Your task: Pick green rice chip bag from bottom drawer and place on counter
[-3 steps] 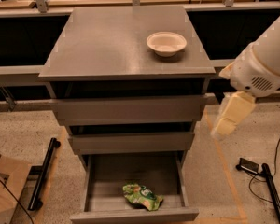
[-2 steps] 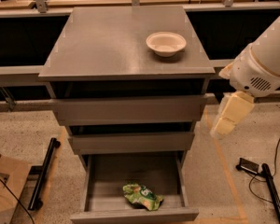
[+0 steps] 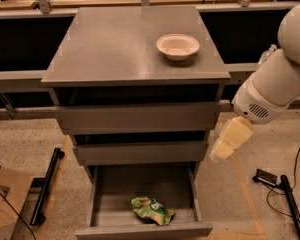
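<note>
Reach step, nothing grasped yet. Green rice chip bag (image 3: 151,210) lies in the open bottom drawer (image 3: 115,189), near its front lip. Gripper (image 3: 221,150) hangs right of the cabinet beside the middle drawer, well apart from the bag; can't tell how open it is, nothing seen in it. Next: swing left and down over the bag. Versus the earlier frame the gripper is lower and further left; bag, counter (image 3: 110,44) and bowl (image 3: 177,46) unchanged

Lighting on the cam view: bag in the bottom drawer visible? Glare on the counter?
Camera view: warm, dim light; counter has soft sheen, no hard glare; gaps above the drawers are black shadow; green rice chip bag is visibly lit in the bottom drawer; gripper, right of the middle drawer, is brightly lit.
</note>
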Robot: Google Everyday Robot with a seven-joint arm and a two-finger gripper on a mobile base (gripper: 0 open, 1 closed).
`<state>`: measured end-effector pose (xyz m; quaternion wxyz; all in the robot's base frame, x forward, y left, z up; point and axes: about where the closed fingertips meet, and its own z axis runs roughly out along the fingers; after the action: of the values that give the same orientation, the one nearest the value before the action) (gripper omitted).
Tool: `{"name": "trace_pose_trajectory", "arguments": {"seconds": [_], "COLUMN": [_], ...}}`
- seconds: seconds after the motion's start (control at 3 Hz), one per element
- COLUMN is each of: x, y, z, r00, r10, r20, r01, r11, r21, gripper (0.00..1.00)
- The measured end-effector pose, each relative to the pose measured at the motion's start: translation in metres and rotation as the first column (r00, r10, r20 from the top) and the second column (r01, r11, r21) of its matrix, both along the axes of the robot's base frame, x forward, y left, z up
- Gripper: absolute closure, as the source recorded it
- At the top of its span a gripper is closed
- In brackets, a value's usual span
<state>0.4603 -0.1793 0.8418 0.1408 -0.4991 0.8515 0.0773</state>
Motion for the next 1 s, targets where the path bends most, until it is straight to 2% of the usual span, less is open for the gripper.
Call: {"name": "trace_pose_trajectory", "arguments": {"seconds": [0.33,0.67,1.0], "x": [0.002,0.020,0.029], "y": [0.014,0.040,0.041], "z": [-0.079,-0.180,-0.170], "r00": [0.9830,0.9261,0.9229], "r10": [-0.166,-0.338,-0.358], "r20": [-0.079,-0.169,-0.141], "r01": [0.170,0.355,0.374], "r11": [0.984,0.931,0.922], "r21": [0.048,0.083,0.104], "gripper": [0.00,0.00,0.00]}}
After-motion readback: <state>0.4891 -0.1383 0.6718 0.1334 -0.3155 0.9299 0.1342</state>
